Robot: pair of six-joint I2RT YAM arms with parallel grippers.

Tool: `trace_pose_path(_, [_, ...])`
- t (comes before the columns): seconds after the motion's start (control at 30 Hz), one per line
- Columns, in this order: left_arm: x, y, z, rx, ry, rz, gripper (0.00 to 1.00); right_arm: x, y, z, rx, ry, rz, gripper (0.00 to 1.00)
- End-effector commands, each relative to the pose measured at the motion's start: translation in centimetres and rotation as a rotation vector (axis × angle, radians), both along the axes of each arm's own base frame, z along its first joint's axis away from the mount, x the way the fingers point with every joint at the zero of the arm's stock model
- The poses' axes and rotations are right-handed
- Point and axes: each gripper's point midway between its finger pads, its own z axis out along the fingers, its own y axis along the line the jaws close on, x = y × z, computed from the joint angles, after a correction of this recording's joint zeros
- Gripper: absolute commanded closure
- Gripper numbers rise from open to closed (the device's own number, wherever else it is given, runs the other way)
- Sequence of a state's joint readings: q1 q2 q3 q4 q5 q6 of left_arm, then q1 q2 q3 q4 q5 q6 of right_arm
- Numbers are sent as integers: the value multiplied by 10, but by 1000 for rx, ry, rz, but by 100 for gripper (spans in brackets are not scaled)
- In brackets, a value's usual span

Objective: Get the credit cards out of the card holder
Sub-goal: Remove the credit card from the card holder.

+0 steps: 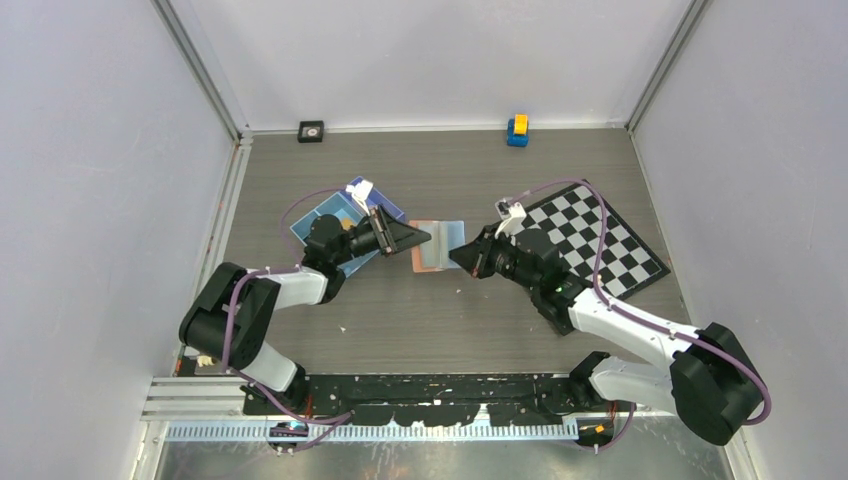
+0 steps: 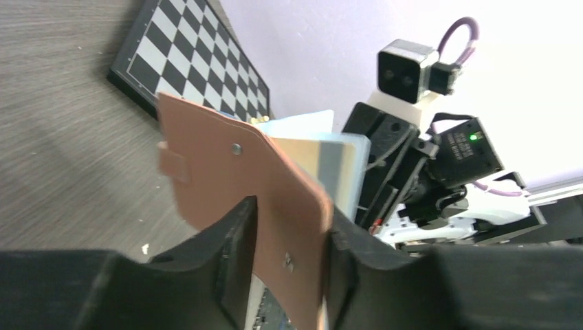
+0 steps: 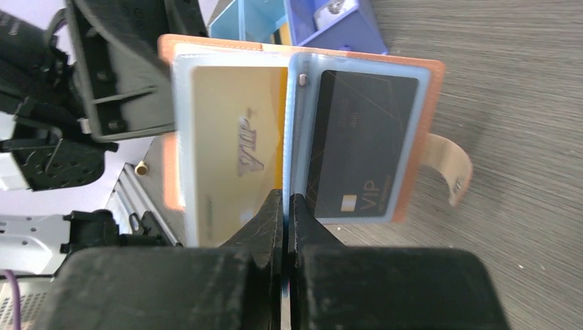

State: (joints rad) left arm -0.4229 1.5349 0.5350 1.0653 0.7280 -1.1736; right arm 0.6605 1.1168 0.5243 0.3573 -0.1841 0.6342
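Observation:
The tan card holder (image 1: 438, 245) hangs open above the table between both grippers. In the right wrist view a pale gold card (image 3: 227, 130) and a dark grey card (image 3: 357, 137) sit in its clear sleeves, and its snap strap (image 3: 454, 161) dangles to the right. My right gripper (image 3: 285, 203) is shut on the sleeve edge at the fold between those two credit cards. My left gripper (image 2: 289, 234) stands open with the holder's brown cover (image 2: 227, 165) slanting between its fingers. From above, the left gripper (image 1: 425, 238) is at the holder's left edge and the right gripper (image 1: 458, 255) at its right edge.
A blue divided tray (image 1: 310, 225) lies under the left arm's wrist. A checkered board (image 1: 600, 240) sits at the right, beneath the right arm. A small black object (image 1: 311, 131) and a yellow-and-blue toy (image 1: 517, 130) stand by the back wall.

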Motion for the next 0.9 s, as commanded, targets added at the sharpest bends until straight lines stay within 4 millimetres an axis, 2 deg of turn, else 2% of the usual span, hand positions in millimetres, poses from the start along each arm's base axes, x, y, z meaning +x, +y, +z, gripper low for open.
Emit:
trace_pose_path(0.0, [4, 4, 23, -55, -83, 12, 54, 11, -11, 23, 37, -66, -78, 99])
trace_pose_path(0.3, [5, -1, 11, -19, -61, 6, 19, 9, -6, 25, 40, -70, -43, 100])
trace_pose_path(0.4, [3, -12, -2, 59, -32, -16, 17, 10, -2, 22, 23, -60, -22, 100])
trace_pose_path(0.53, [-5, -25, -7, 149, -60, -41, 16, 17, -4, 13, -29, -20, -60, 100])
trace_pose_path(0.67, [-7, -26, -11, 253, -99, -8, 13, 21, -4, 9, -48, -13, -85, 100])
trace_pose_path(0.87, [-12, -38, -27, 357, -85, -35, 11, 15, 15, 2, -116, -21, -53, 100])
